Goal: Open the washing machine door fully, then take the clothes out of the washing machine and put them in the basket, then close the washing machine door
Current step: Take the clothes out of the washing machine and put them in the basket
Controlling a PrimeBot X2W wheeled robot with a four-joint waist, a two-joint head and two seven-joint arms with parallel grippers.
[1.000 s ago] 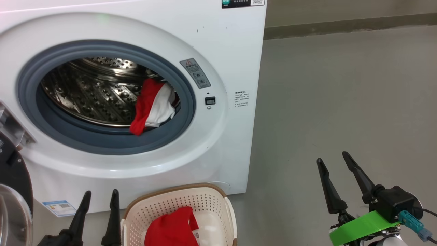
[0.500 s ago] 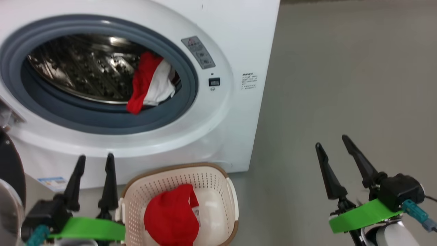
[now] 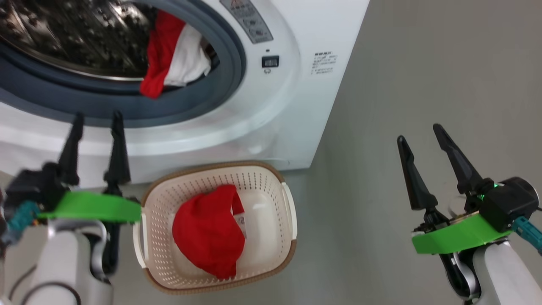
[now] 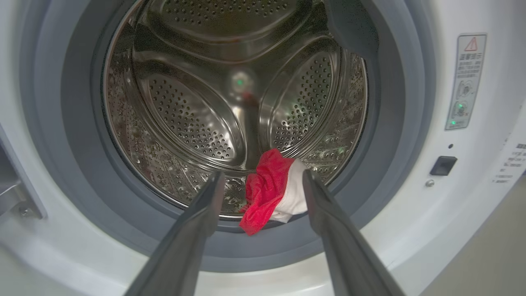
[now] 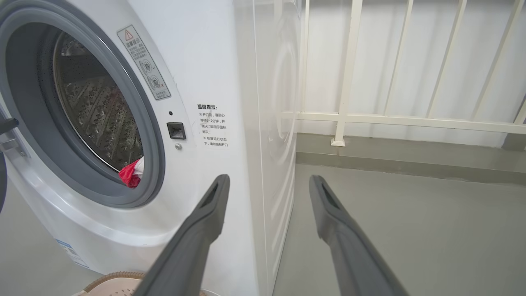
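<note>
left gripper (image 3: 97,114) empty, fingers spread, facing washing machine (image 3: 296,25), red-white clothes (image 4: 271,193) on drum (image 4: 193,111) lip ahead of its fingertips, basket (image 3: 211,166) with 1 red garment (image 3: 207,231) just right of it, right gripper (image 3: 418,132) empty, spread, over smooth grey floor (image 3: 423,63), white railing (image 5: 349,74) beyond

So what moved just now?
The view tipped down, so everything slid up. The left claw reached forward toward the opening of the washing machine, open and empty. The right claw moved too; the red-and-white cloth inside and the red cloth in the basket stayed put.
</note>
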